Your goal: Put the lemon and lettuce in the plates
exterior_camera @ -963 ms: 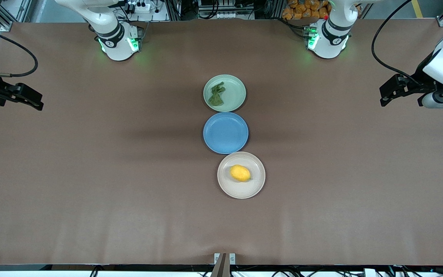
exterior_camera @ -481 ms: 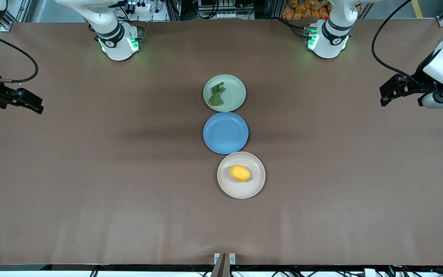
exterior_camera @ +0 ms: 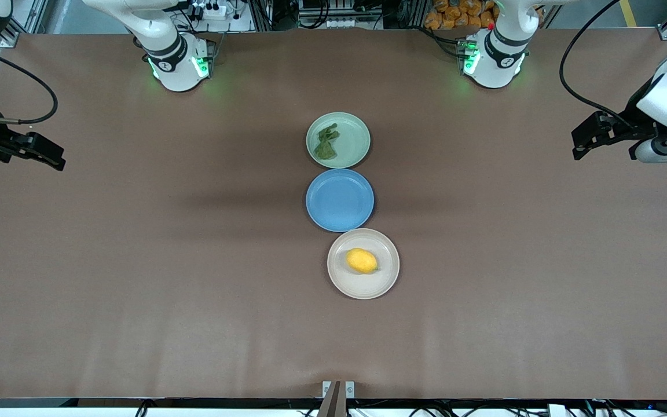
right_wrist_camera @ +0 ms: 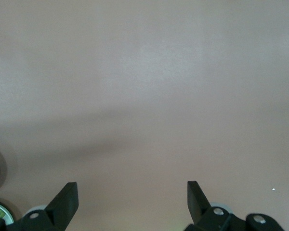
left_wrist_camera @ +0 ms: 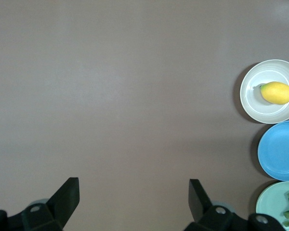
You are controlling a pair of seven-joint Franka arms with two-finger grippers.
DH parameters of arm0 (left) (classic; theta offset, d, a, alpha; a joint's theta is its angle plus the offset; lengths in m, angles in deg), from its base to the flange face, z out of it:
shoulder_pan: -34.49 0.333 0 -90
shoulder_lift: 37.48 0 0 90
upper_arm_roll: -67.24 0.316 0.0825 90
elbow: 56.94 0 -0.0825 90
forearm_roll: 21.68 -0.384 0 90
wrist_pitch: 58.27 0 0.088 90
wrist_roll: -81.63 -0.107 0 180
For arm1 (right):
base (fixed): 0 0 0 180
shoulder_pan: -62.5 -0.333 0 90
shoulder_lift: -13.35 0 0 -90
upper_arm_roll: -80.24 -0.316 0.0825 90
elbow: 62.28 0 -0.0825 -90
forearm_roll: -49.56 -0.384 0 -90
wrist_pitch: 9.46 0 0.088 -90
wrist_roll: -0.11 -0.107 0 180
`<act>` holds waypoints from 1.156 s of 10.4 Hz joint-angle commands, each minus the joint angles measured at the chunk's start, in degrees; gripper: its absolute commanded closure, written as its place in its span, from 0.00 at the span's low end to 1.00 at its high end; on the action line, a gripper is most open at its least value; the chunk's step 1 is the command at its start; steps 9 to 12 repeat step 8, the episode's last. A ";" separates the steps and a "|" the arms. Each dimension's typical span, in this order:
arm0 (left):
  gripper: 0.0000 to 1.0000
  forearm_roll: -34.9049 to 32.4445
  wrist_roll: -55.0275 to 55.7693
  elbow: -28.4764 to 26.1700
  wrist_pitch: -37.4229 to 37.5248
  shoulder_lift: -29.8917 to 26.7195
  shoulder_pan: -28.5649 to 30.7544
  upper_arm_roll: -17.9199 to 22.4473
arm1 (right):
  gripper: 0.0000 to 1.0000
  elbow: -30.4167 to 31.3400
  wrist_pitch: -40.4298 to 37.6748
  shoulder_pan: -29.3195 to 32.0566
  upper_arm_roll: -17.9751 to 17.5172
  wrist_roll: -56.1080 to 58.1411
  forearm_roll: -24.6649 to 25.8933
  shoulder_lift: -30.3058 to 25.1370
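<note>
Placing looks finished: lemon [exterior_camera: 362,260] in the beige plate [exterior_camera: 384,281] at 6 o'clock, lettuce [exterior_camera: 326,143] in the green plate [exterior_camera: 354,139] at 12, and the left gripper [left_wrist_camera: 134,201] and right gripper [right_wrist_camera: 132,202] wait open and empty over bare table, so nothing more seems needed.

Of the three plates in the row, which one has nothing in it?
The blue plate in the middle. The pale green plate holds the lettuce, and the beige-white plate holds the lemon.

No legible text, labels, brand marks, numbers or signs in any of the three views. Small dark round marks sit on the white arm bases [exterior_camera: 178,62] along the top of the front view, but they cannot be read as characters. The plates, the lemon, the lettuce and the desk surface [exterior_camera: 136,260] carry no print.
</note>
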 commanded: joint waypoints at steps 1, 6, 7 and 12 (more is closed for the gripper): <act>0.00 1.84 -1.55 0.23 1.40 -0.84 0.20 0.06 | 0.00 1.61 0.68 0.32 -0.01 -0.04 -0.28 -1.47; 0.00 3.60 -2.25 0.15 1.84 -0.84 0.28 0.23 | 0.00 1.08 1.30 0.58 0.60 0.04 -1.07 -1.47; 0.00 3.51 -2.25 0.15 2.01 -0.84 0.28 0.32 | 0.00 1.08 1.39 0.58 0.78 0.04 -1.16 -1.47; 0.00 3.60 -2.25 0.15 2.10 -0.84 0.28 0.32 | 0.00 0.99 1.39 0.58 0.78 0.04 -1.16 -1.47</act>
